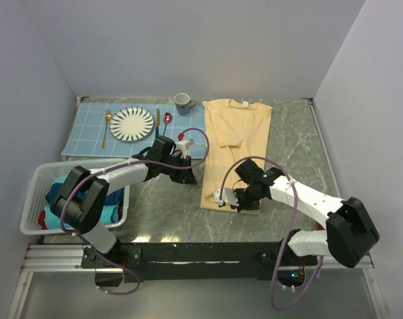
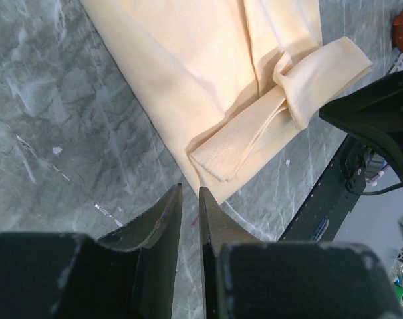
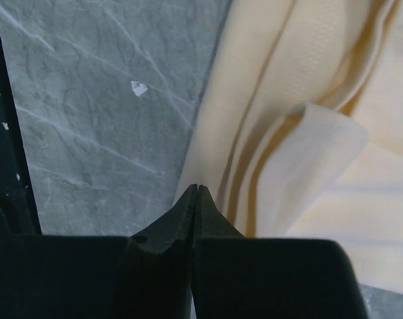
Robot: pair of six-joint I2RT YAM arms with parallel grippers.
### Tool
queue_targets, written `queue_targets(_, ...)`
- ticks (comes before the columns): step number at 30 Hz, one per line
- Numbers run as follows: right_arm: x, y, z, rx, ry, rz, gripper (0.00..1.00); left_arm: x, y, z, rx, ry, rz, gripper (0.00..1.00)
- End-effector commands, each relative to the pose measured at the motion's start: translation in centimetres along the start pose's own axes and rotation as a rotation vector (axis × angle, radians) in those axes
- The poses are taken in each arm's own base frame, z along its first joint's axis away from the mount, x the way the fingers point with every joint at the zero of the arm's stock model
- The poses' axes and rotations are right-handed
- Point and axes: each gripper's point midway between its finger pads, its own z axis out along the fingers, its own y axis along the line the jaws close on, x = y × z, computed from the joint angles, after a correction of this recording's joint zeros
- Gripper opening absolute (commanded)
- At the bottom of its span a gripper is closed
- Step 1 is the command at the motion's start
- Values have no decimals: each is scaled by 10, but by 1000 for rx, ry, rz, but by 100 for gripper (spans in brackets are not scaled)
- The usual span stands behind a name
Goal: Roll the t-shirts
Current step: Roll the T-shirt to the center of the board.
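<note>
One pale yellow-cream t-shirt (image 1: pixel 238 133) lies folded into a long strip on the grey marble table, collar and white neck label at the far end. My left gripper (image 1: pixel 187 176) hovers just left of the shirt's near left edge. In the left wrist view (image 2: pixel 190 190) its jaws are nearly together with a thin slit and hold nothing; the shirt's (image 2: pixel 188 66) folded corner lies just beyond the tips. My right gripper (image 1: pixel 240 203) sits at the shirt's near hem. In the right wrist view (image 3: pixel 197 187) its tips are pressed together at the cloth's (image 3: pixel 321 166) edge, where the hem is bunched into folds.
A white laundry basket (image 1: pixel 38 174) with blue and red clothes stands at the left. A blue placemat (image 1: pixel 88 139) at the back left carries a plate (image 1: pixel 132 123), cutlery and a grey mug (image 1: pixel 183 102). Walls close the table on three sides.
</note>
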Motion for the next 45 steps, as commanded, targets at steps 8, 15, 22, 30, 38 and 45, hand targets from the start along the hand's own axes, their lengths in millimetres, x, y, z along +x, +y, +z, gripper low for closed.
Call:
queue_targets(8,7,-36,3,82,80,-50,0,-11,-7,-8,10,-34,49,23)
queue_targets(15,13,-55,-1,118,93,0,0,-13,-6,-3,20,-22,30,24)
queue_targets(22,33,-80,-12,187,110,95,0,-12,-6,5,37,0,22,24)
queue_targets(30,8,-107,-50,328,-60,227,0,9,-29,12,118,18,260,28)
queue_targets(38,-3,-61,-55,280,-166,227,14,21,-62,34,191,71,421,30)
queue_targets(45,3,-51,-75,562,-213,12,55,14,-63,-17,138,-106,841,54)
